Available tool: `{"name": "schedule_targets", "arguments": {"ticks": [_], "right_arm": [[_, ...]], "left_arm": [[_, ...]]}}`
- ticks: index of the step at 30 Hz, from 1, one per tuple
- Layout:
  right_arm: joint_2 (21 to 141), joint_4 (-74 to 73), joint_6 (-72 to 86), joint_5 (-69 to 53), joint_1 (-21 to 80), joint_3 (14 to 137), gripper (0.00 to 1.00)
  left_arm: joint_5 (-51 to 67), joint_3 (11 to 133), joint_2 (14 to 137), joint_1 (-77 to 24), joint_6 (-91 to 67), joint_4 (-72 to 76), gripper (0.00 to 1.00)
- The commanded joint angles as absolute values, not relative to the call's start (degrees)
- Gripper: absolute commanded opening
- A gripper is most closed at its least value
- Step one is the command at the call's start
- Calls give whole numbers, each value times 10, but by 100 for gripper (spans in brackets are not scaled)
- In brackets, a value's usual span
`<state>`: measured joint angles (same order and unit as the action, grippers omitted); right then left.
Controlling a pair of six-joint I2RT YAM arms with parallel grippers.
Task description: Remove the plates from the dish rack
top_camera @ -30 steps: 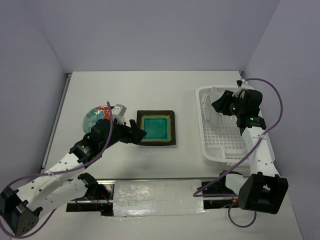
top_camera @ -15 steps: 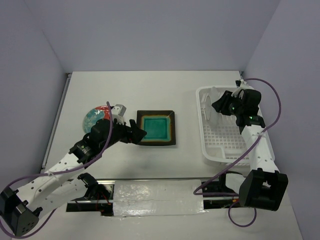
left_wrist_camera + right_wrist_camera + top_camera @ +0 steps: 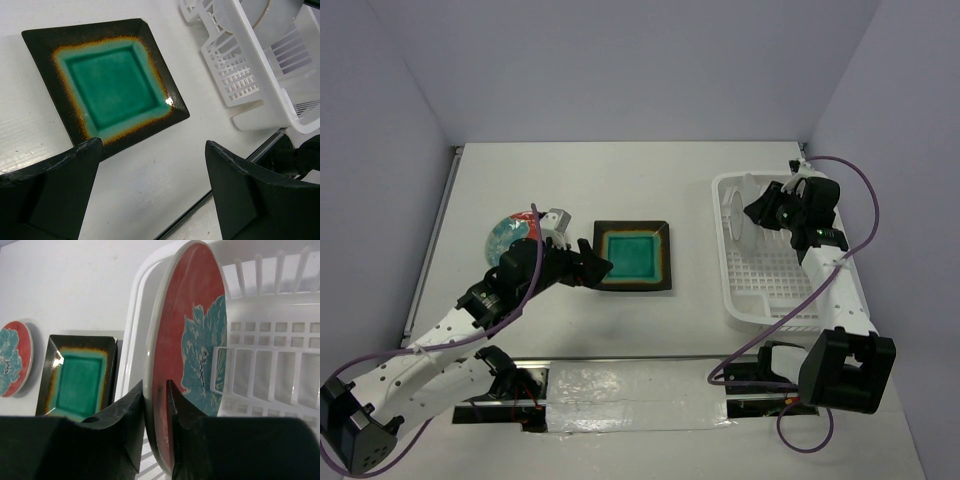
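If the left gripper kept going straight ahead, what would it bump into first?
Most likely the teal plate, lying flat on the table just ahead of the open jaws of the left gripper. Height is hard to judge, so it could pass over the rim toward the rack.

A robotics lab cell; bare lilac walls (image 3: 620, 70) box in a white worktable (image 3: 620, 180).
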<state>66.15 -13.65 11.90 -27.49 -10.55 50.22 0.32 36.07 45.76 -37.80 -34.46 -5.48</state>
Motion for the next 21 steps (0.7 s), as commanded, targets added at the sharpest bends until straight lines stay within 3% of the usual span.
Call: {"name": "schedule_targets", "arguments": {"ticks": [1, 9, 21], "right_arm": [[662, -110, 113, -278, -109, 512, 27], [666, -109, 110, -287, -109, 526, 1], [657, -150, 84, -299, -108, 600, 0]], "left_arm": [[3, 361, 453, -381, -331, -27, 96], [3, 362, 456, -381, -333, -26, 96], [-18, 377, 456, -381, -330, -42, 96]]}}
